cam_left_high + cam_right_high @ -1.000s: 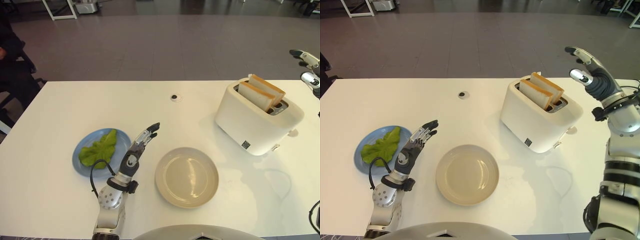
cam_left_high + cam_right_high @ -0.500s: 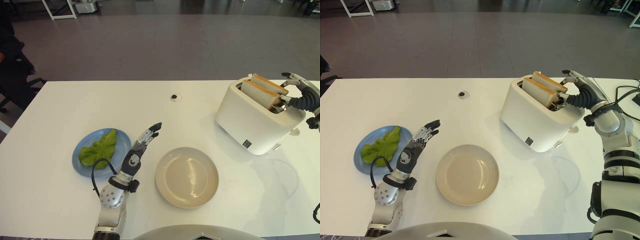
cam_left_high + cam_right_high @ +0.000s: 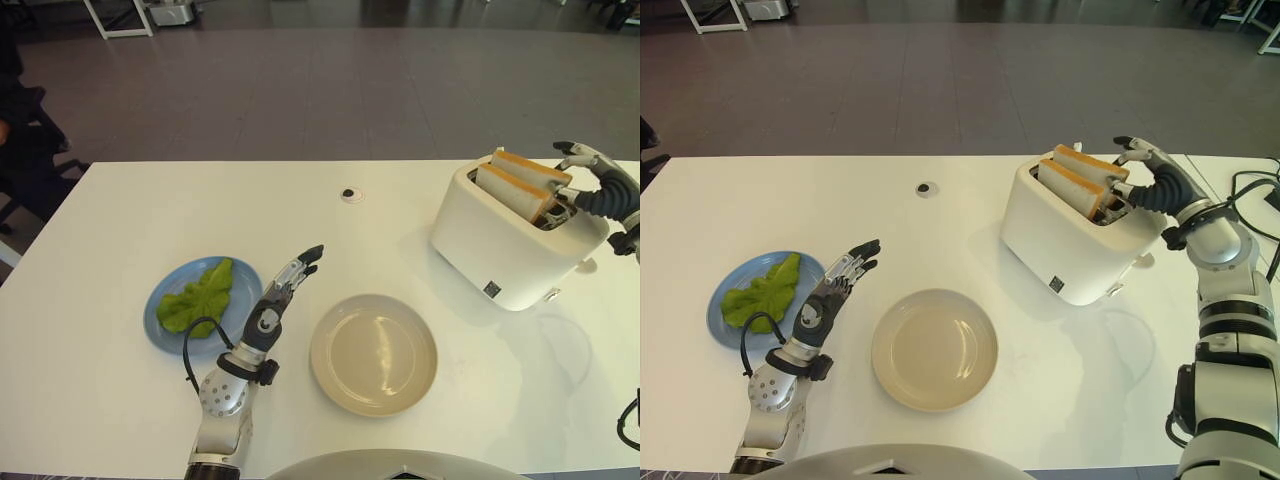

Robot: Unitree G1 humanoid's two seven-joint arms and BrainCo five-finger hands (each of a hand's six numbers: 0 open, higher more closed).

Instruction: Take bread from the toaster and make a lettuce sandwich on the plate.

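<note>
A white toaster (image 3: 1070,240) stands at the table's right, with two bread slices upright in its slots. My right hand (image 3: 1155,185) is at the toaster's far right end, its fingers curled around the end of the rear slice (image 3: 1090,163). The front slice (image 3: 1070,187) stands free. An empty beige plate (image 3: 935,348) lies at the table's middle front. Left of it a blue plate (image 3: 718,320) carries a green lettuce leaf (image 3: 762,295). My left hand (image 3: 830,295) is held between the two plates, fingers straight, holding nothing.
A small dark grommet (image 3: 927,187) sits in the tabletop toward the far edge. A black cable (image 3: 1255,190) runs over the table's right edge behind my right arm. Bare white tabletop lies between the toaster and the beige plate.
My right hand dropped from above and right of the toaster onto the rear slice's end and closed there. The toaster rocked slightly. The left hand stayed put.
</note>
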